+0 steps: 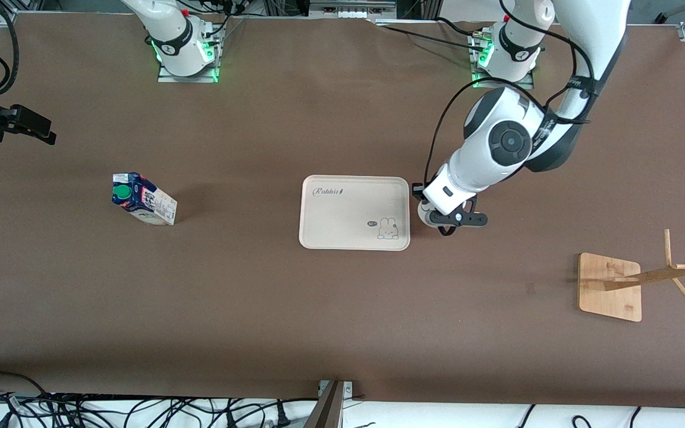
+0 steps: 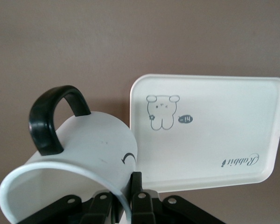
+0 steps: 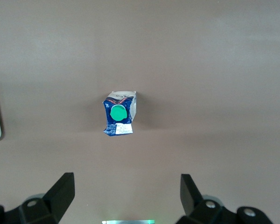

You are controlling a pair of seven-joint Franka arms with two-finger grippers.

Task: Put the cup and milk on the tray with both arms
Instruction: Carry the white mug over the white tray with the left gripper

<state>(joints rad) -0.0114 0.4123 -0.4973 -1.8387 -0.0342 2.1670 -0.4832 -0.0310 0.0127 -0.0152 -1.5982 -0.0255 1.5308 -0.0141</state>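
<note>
Cup (image 2: 84, 154), white with black handle, pinched at its rim by left gripper (image 2: 126, 196) just beside tray (image 2: 233, 121); right gripper (image 3: 126, 196) open, waiting above milk (image 3: 120, 113).

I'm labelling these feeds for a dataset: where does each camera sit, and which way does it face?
Front view: high across the table, facing both arms' bases; shows the milk carton, tray, wooden rack, right gripper.
Left wrist view: on the left arm's wrist, looking down past the left gripper, jaws shut on the mug rim, tray alongside.
Right wrist view: on the right wrist, looking down between open jaws of the right gripper at the milk carton.
Shared: all three show the tray.
</note>
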